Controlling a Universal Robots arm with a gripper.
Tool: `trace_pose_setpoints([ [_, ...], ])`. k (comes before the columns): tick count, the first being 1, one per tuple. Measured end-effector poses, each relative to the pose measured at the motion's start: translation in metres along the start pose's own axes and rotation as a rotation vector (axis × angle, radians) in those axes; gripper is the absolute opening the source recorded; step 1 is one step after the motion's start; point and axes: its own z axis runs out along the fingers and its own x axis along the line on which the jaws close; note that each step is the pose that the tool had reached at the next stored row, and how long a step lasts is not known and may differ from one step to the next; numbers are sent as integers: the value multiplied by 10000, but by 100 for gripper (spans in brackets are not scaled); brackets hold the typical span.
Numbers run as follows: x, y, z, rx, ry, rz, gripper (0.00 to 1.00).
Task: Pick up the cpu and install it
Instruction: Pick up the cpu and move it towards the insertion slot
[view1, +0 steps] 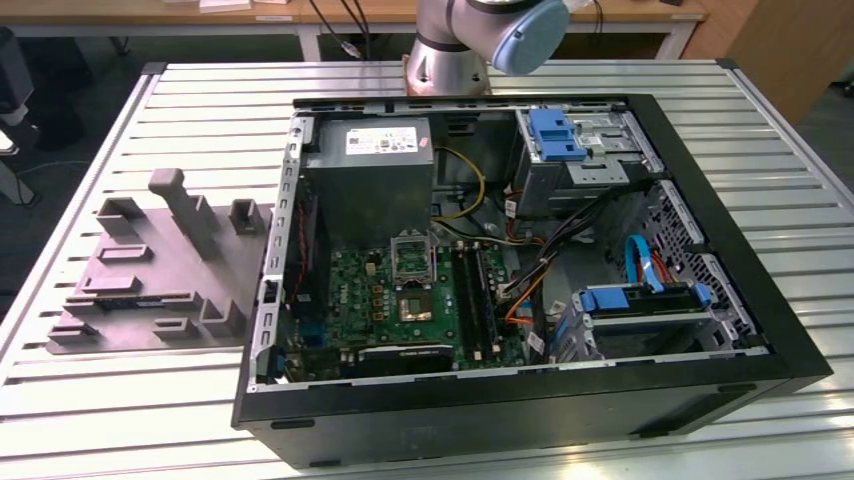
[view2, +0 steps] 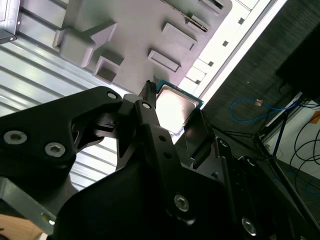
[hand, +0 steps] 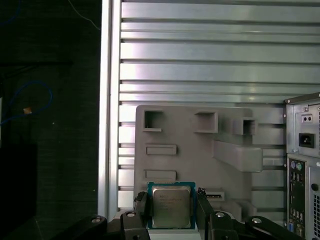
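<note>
A: Where is the cpu (hand: 171, 209) right now?

B: It sits between the two dark fingers (hand: 204, 212), which are closed narrowly on its opposite edges. The pale metal top faces the first wrist view and a thin green rim shows around it. It hangs in the air, well above the grey block (hand: 200, 150).

A: And where is the block relative to the rest?

B: On the slatted table (view1: 200, 90), to the exterior view's left of the open computer case (view1: 801, 350). The motherboard (view1: 367, 285) lies flat inside that case, with what looks like the socket (view1: 411, 304) near its middle.

A: What could go wrong from here?

B: The grip is only on thin edges, so the chip could probably tilt or slide out if the arm jolts. A drop onto the block or the table slats could damage it.

A: What about inside the case?

B: Loose cables (view1: 534, 275) run just right of the board and the case walls stand high around it, so either could catch the fingers. If the chip arrived turned or tilted over the socket, pressing it down would likely damage the contacts.
</note>
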Motion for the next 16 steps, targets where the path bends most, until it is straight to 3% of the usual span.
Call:
trace_pose_setpoints([
  [16,-60,1,2,1,-1,0,47],
])
